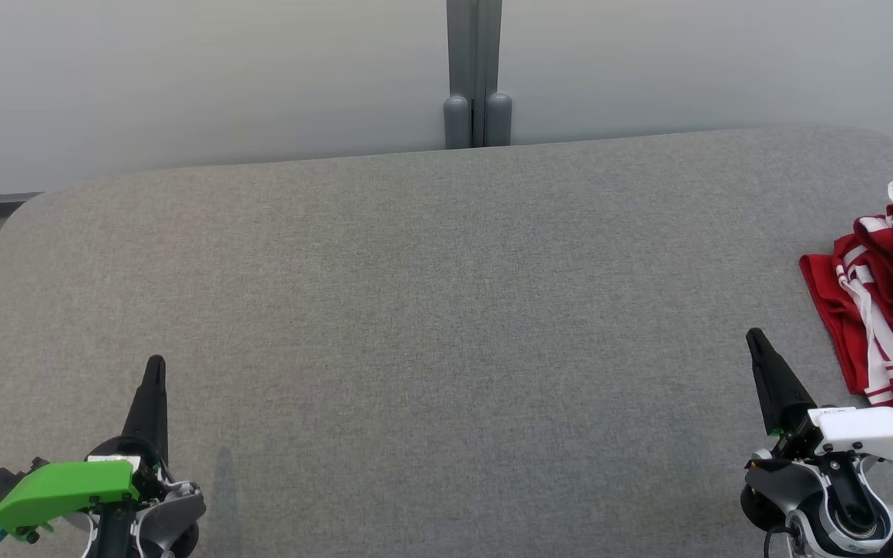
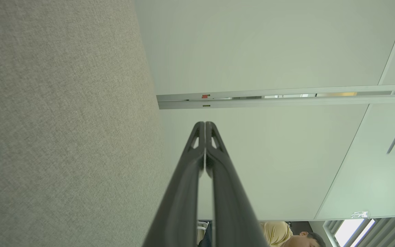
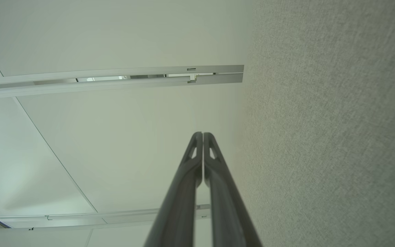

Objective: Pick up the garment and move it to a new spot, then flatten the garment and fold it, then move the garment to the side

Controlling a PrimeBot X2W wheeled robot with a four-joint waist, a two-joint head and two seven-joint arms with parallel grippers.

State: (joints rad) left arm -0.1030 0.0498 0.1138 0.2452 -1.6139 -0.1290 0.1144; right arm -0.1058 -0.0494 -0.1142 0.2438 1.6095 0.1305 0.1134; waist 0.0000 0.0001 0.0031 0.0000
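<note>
A red garment [image 1: 884, 298] with white stripes lies crumpled at the right edge of the grey table [image 1: 431, 294], partly cut off by the head view's border. My right gripper [image 1: 755, 335] hovers at the lower right, just left of the garment and apart from it, fingers pressed together with nothing between them. At the lower left my left gripper [image 1: 156, 361] is shut and empty too, far from the garment. In the left wrist view the left gripper [image 2: 204, 124] has its tips touching. The right wrist view shows the right gripper [image 3: 202, 134] closed the same way.
A pale wall runs behind the table, with a grey post [image 1: 476, 77] at its middle. A person's head [image 2: 297, 236] appears at the bottom of the left wrist view. The table's fabric top [image 2: 57, 120] stretches wide between the two arms.
</note>
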